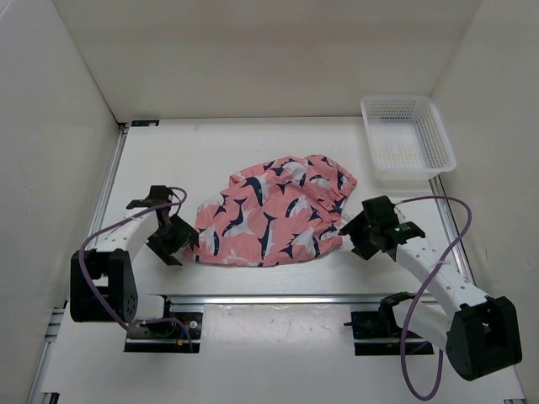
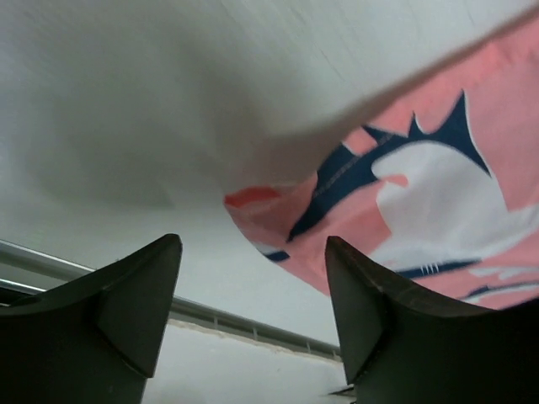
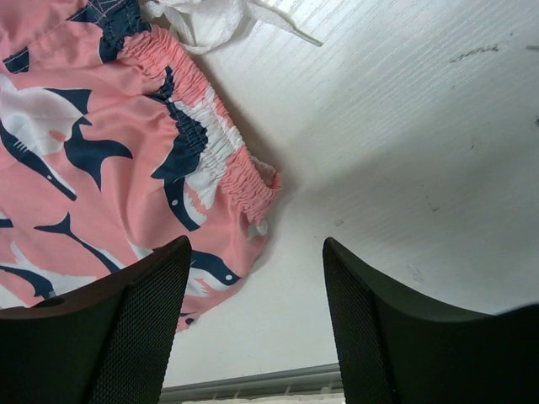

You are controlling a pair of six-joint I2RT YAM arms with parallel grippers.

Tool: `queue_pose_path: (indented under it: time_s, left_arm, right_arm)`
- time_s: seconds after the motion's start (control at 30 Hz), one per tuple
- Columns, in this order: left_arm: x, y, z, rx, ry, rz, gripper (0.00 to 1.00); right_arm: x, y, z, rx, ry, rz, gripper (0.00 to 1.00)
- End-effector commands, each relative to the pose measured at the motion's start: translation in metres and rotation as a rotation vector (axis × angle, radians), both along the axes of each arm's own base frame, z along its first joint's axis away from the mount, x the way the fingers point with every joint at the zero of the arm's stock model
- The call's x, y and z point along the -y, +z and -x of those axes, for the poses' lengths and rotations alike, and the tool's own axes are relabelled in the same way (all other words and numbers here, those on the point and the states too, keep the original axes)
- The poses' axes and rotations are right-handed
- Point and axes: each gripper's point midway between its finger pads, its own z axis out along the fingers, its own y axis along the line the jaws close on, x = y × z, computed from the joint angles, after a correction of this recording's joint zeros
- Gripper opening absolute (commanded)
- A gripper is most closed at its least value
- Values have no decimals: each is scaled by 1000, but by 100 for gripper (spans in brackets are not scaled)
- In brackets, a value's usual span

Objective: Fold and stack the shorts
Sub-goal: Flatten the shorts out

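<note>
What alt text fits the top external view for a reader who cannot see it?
Salmon-pink shorts with navy-and-white shark shapes lie crumpled between the left tool and the right tool, both open and holding nothing. A white mesh basket sits at the far right.

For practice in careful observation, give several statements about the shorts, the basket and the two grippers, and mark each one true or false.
1. The shorts lie on the table, outside the basket. True.
2. The left gripper is clamped on the shorts. False: its jaws stand open, holding nothing.
3. The basket holds folded clothes. False: it is empty.
4. The right gripper is open beside the shorts' waistband. True.
</note>
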Motion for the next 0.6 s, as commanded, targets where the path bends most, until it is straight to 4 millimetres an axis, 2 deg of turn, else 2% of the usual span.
queue_pose_path:
  time_s: [0.0,0.03,0.17,0.23,0.3,0.33,0.43,0.57]
  left_arm:
    - [-9,-4,-26,34,17,-75,79]
    - [-8,-8,-31,18,7,-86,74]
    - [-3,-19,-34,-12,-17,-88,66]
    - [-1,-19,-33,-11,-26,-88,51]
    - [1,-15,-35,5,-27,-78,39]
    - [1,-13,-36,16,-26,-77,27]
    - [6,-2,-41,63,-35,-64,11]
    - [11,13,-42,111,-39,-29,11]
  right_arm:
    - [7,-2,11,-13,46,24,68]
    - [10,-2,9,3,42,24,67]
    - [5,-2,13,2,72,-23,69]
    - [1,-5,13,6,94,-58,69]
    - [-14,-7,17,22,155,-136,69]
    - [-16,-9,19,24,164,-151,69]
    - [-20,-17,18,24,146,-194,69]
    - [-24,-21,10,26,129,-238,69]
